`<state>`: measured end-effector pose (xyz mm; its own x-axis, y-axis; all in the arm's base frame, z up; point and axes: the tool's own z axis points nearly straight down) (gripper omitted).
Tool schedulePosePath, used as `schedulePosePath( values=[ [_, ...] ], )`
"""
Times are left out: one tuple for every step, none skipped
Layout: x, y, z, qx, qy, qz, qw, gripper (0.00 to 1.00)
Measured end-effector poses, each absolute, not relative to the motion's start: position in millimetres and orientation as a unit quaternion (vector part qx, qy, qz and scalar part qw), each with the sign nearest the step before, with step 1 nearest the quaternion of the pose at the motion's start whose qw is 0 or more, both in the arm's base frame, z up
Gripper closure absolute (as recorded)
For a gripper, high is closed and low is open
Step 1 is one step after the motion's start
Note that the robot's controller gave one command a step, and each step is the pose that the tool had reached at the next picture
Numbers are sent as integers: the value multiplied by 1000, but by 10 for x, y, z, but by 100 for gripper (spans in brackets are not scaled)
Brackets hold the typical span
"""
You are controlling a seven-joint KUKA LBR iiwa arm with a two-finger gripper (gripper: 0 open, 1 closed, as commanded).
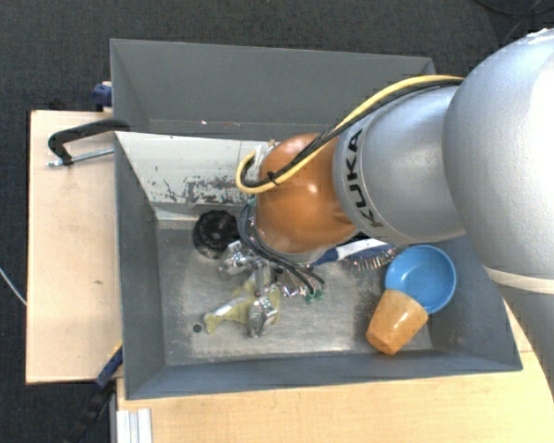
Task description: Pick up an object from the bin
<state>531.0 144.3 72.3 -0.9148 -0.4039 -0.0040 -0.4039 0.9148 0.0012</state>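
arm reaches low into the bin. gripper is down at a small yellowish scrap on the floor, front-middle; open or closed, can't tell. looks like grasp stage. next needs a firm pinch, then a lift.

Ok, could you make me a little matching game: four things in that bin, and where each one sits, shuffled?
Things:
1. blue bowl
2. orange cup
3. black round thing
4. small yellowish thing

Places, as the picture shows them:
A. upper left of the bin floor
B. just left of the claw
C. lower right corner
D. by the right wall, beside the cup

Pairs: 1-D, 2-C, 3-A, 4-B
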Motion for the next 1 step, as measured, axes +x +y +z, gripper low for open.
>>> schedulePosePath(
  values=[
    [5318, 1454, 732, -206, 979, 1, 2, 0]
  ],
)
